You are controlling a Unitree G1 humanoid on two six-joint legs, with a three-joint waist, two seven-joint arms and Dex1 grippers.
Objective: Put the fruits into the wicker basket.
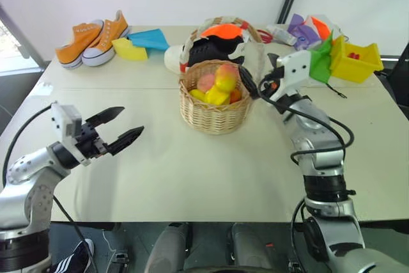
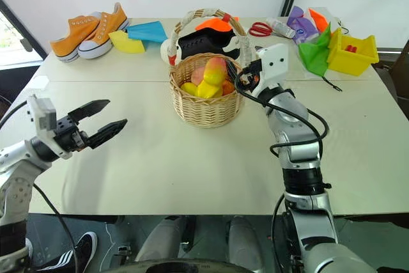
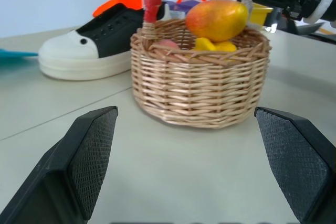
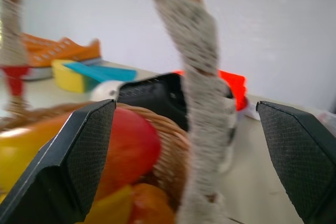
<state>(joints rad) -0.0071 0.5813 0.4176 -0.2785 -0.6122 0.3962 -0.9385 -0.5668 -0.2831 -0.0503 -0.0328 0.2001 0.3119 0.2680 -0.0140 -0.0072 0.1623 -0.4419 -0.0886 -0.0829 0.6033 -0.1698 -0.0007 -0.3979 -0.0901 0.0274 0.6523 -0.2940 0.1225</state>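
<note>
Head views: mango (image 2: 215, 68) and starfruit (image 2: 206, 87) lie in the wicker basket (image 2: 204, 103); left gripper (image 1: 118, 129) wide, empty. Left wrist: basket ahead. Right wrist: right gripper (image 4: 186, 145) wide around the handle (image 4: 197, 66); I'm closing on it.

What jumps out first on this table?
The wicker basket at mid-table, piled with the fruits. The right gripper stands open at its handle; the left gripper hangs open, well off to the left. Orange sneakers sit at the far left corner.
</note>
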